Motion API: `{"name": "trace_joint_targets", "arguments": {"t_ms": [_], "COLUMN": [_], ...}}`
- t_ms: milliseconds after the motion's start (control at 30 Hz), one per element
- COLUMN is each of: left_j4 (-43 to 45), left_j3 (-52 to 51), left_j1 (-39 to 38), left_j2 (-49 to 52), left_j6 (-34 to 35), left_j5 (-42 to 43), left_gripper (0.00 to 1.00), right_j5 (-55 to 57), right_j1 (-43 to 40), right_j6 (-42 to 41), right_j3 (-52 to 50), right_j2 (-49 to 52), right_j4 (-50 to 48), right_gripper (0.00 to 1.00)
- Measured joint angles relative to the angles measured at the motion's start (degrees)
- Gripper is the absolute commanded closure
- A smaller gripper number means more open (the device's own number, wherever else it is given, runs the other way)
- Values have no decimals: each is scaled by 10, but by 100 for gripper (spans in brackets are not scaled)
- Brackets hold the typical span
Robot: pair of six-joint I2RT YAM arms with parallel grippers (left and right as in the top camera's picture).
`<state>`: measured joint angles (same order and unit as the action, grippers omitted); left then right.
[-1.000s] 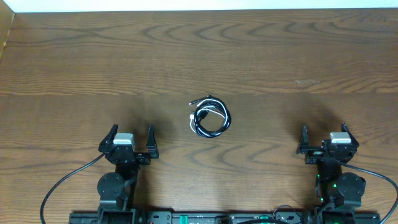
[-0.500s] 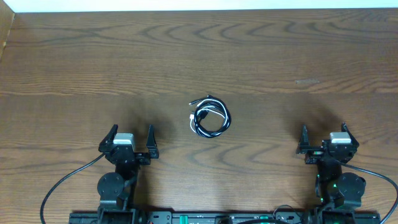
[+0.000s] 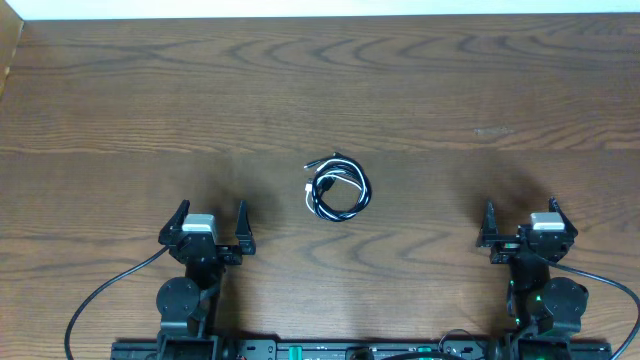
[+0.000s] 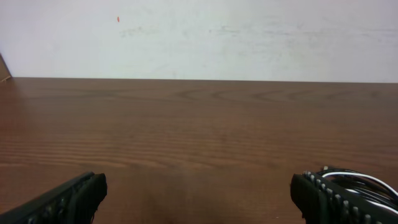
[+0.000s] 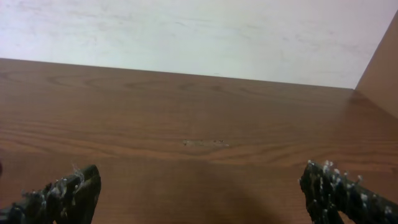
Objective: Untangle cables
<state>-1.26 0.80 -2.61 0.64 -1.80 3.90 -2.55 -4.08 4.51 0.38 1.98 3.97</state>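
Observation:
The cables (image 3: 337,189), black ones and a white one, lie coiled together in one small bundle at the middle of the wooden table. A bit of the bundle shows at the right edge of the left wrist view (image 4: 364,182), behind the right finger. My left gripper (image 3: 210,222) is open and empty, near the front edge, to the left of and nearer than the bundle; in its own view (image 4: 199,196) the fingers stand wide apart. My right gripper (image 3: 522,222) is open and empty at the front right, far from the bundle, as its own view (image 5: 199,193) shows.
The brown wooden table (image 3: 320,90) stretches back to a white wall (image 4: 199,31). A raised wooden side edge (image 5: 379,62) stands at the table's right. Thick black arm cables (image 3: 100,300) run by the arm bases at the front.

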Motion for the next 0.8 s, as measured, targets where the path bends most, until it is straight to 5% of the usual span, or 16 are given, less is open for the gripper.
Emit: {"name": "trace_joint_targets", "arguments": {"t_ms": [800], "left_j4": [-17], "left_j3": [8], "left_j1": [0], "left_j2": [10], "left_j6": [33], "left_j5": [-2], "left_gripper": [0], "right_j5": [23], "right_j1": [0], "right_j6": [0], "right_j3": [0], "right_j2": [0], "right_j4": [4], "right_gripper": [1]}}
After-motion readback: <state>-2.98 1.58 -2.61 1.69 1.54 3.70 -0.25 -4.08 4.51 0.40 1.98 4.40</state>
